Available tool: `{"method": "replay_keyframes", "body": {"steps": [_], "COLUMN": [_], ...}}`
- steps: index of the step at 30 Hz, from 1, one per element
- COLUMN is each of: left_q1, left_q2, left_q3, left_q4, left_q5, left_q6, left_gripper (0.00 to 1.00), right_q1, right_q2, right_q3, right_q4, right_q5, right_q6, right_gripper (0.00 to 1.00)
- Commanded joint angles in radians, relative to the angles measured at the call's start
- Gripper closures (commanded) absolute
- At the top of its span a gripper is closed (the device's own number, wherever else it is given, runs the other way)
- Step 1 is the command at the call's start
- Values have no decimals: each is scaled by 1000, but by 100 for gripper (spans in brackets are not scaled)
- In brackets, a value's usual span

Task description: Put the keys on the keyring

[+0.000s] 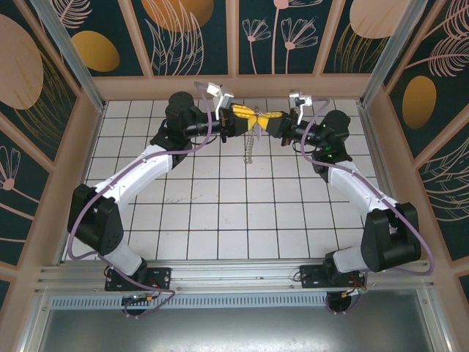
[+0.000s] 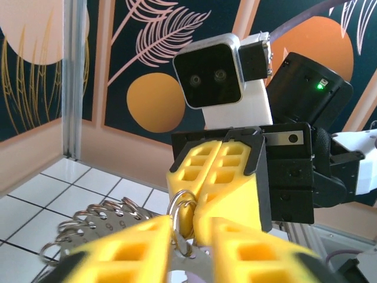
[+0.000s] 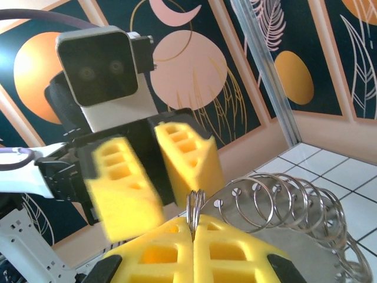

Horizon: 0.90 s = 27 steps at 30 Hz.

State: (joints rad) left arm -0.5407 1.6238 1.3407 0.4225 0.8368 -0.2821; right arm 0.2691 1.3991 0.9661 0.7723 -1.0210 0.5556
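We see the left tool (image 3: pixel 158 194) blurred across its yellow foam fingers (image 3: pixel 123 183). The right tool (image 3: pixel 193 236), cut off by the bottom edge, hides half the small wire ring (image 3: pixel 195 203) it pinches. Beneath both, the large thin silvery hoop (image 1: pixel 251 150) is plain to see.

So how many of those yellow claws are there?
2: the left claw, open, and the right claw, shut on the keyring, meeting tip to tip.

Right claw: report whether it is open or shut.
Shut. In the right wrist view the right claw's yellow fingers meet with no gap, pinching a small ring.
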Motion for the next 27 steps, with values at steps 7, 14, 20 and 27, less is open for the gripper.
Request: {"method": "replay_keyframes", "body": {"steps": [7,14,20,27], "left_q1": [0,0,-1,1], "left_q2": [-111,-68,-22,28], "left_q3": [5,86,85,40], "left_q4": [-123,-310,-270,4], "left_q5": [-133,-91,-19,42], "left_q6": [154,262,166,-141], "left_gripper": [47,45,49,49], "right_q1": [-19,-19,-15,-14], "right_q2": [-38,-65,-117,-169], "right_q3": [66,67,45,18], "right_q4": [-267,-374,-386,-383], "right_q5": [74,121,136,162], "right_q6": [-169,-198,-180,-147], "right_gripper": [100,100,100,100]}}
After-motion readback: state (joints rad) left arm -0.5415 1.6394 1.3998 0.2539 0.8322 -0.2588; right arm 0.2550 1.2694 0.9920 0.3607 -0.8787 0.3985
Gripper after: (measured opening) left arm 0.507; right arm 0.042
